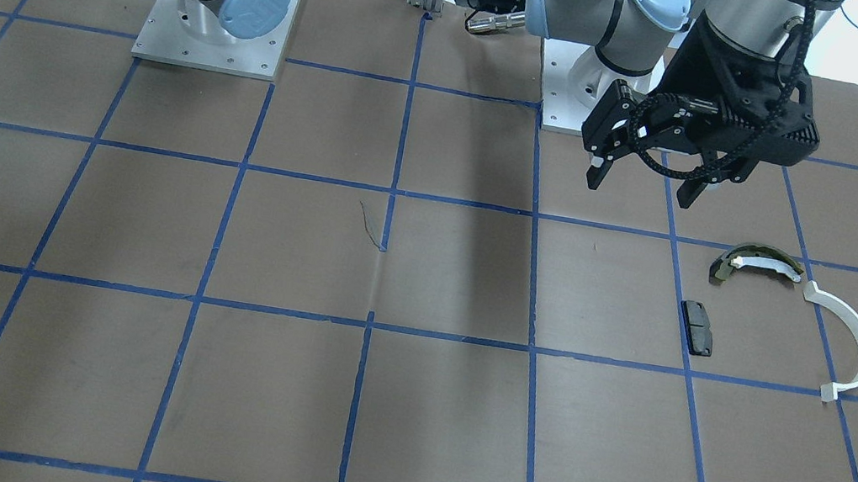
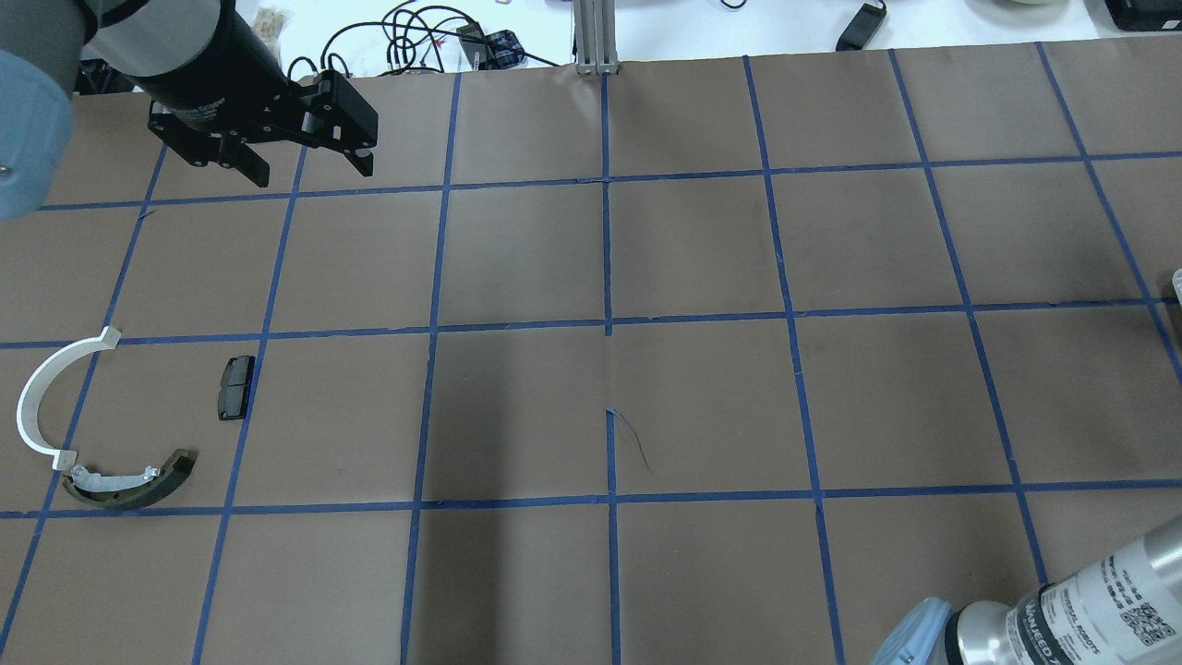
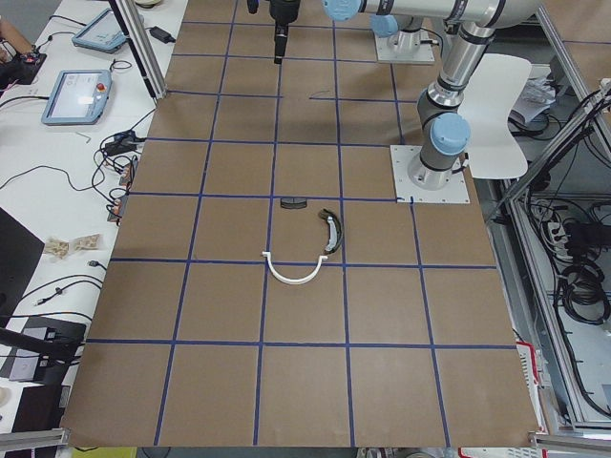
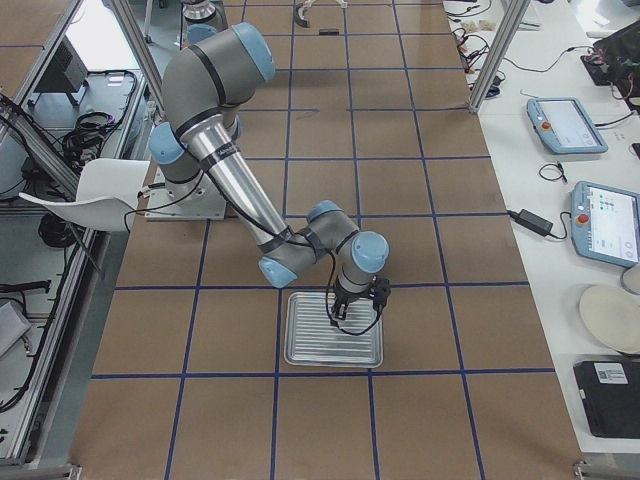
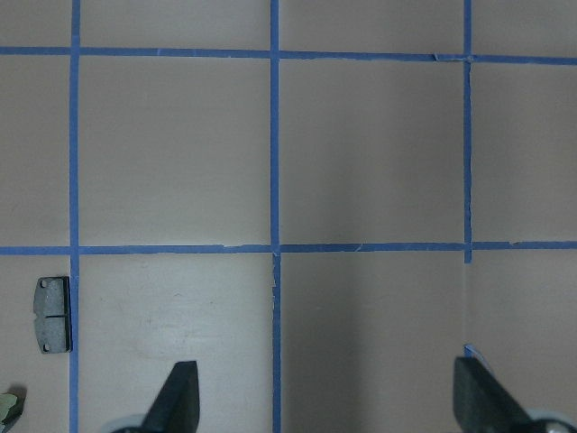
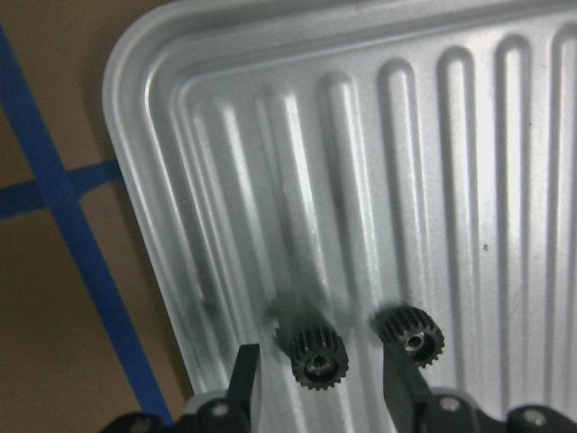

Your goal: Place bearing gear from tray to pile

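Brown gridded table. Right gripper point(image 6: 321, 388) is spread low over the tray point(image 6: 162, 180), straddling a gear point(image 6: 316, 354) near the tray's corner. A second gear point(image 6: 410, 335) sits just beside one finger, so centre first, drop straight, then pinch. Left gripper point(image 1: 642, 190) is spread, well off the tray.

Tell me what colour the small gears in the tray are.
The gears are black; the right wrist-mounted view shows them best.

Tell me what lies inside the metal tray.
On the tray's ribbed floor lie two black gears: one between the right gripper's open fingers, the other beside them. The gripper's body covers the floor nearest it.
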{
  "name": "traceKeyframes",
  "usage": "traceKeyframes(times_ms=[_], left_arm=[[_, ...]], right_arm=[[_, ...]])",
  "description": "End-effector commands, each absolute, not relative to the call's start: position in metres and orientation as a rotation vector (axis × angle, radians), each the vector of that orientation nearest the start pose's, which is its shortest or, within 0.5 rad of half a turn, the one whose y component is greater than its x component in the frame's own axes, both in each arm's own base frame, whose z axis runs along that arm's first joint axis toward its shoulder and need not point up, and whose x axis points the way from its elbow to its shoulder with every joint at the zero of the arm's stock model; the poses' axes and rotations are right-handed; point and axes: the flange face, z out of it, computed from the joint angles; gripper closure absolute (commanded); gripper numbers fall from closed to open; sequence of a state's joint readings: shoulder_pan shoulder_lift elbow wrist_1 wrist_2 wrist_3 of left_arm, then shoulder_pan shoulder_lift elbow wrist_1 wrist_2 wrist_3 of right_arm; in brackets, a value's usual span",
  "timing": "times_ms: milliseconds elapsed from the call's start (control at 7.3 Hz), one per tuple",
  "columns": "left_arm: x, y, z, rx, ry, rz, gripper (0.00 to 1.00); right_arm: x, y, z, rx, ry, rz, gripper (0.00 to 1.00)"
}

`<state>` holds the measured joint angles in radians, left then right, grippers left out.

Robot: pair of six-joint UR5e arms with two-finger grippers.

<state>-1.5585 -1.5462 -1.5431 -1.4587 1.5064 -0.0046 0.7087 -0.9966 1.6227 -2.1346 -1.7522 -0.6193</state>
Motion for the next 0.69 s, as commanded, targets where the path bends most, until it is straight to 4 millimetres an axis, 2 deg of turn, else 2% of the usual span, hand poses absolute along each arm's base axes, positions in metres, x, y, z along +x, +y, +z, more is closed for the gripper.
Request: traceKeyframes(times_ms=[0, 411, 548], left_arm=[[-0.1336, -0.4975, 0.5261, -0.018, 3.194, -0.263, 0.00], [-0.1344, -0.4976, 0.5278, -0.016, 3.194, -0.270, 0.00], [-0.1344, -0.4976, 0.5278, -0.016, 3.194, -0.270, 0.00]], right_arm=[[-0.4124, -0.5043, 0.1821, 0.376, 3.199, 0.291, 0.49], [-0.4126, -0.5044, 0.1803, 0.371, 3.198, 0.293, 0.48], [-0.4128, -0.5047, 0.1808, 0.366, 3.198, 0.294, 0.53]])
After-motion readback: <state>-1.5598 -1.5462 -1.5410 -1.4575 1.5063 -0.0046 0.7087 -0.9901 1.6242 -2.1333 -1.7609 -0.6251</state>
